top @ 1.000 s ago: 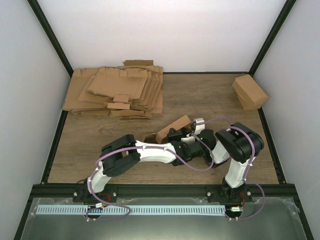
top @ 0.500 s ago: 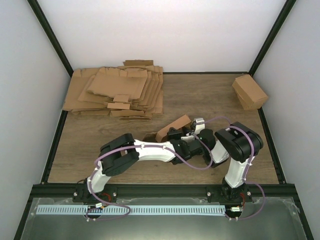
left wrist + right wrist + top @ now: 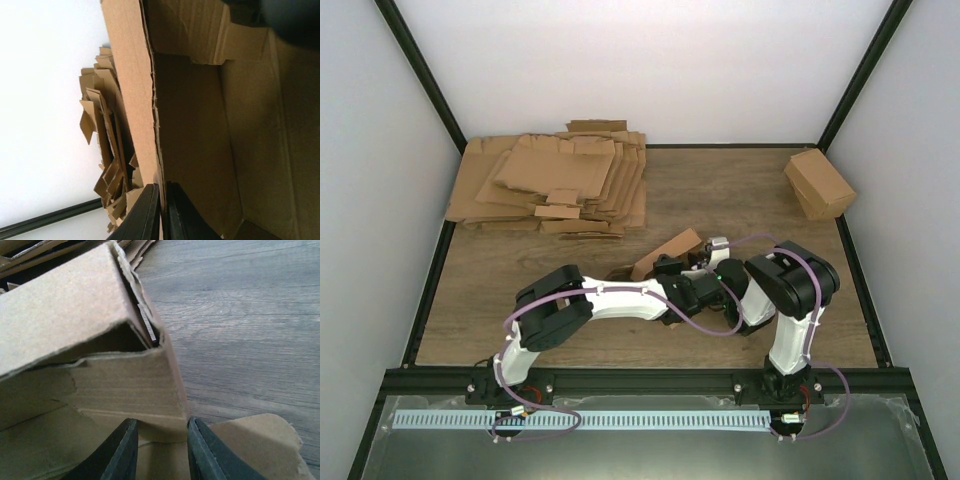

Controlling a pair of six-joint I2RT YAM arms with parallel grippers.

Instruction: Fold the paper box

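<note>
The paper box (image 3: 668, 252) is a half-formed brown carton held at the table's middle, between both grippers. My left gripper (image 3: 663, 272) is shut on one thin side wall of the box (image 3: 195, 140); its fingers (image 3: 150, 215) pinch the wall's edge, and the open inside of the carton faces the camera. My right gripper (image 3: 706, 258) is part open around the box's end. In the right wrist view the gripper (image 3: 161, 440) has its jaws on either side of a folded end panel of the box (image 3: 75, 315), and a loose flap (image 3: 250, 440) lies under it.
A thick pile of flat brown sheets (image 3: 555, 185) lies at the back left and shows in the left wrist view (image 3: 107, 150). A finished brown cuboid (image 3: 818, 183) stands at the back right. Black frame rails border the wooden table (image 3: 740, 190).
Both grippers have stayed nearly in place with the box. The small flap seen at the box's lower left a second ago still sticks out.
</note>
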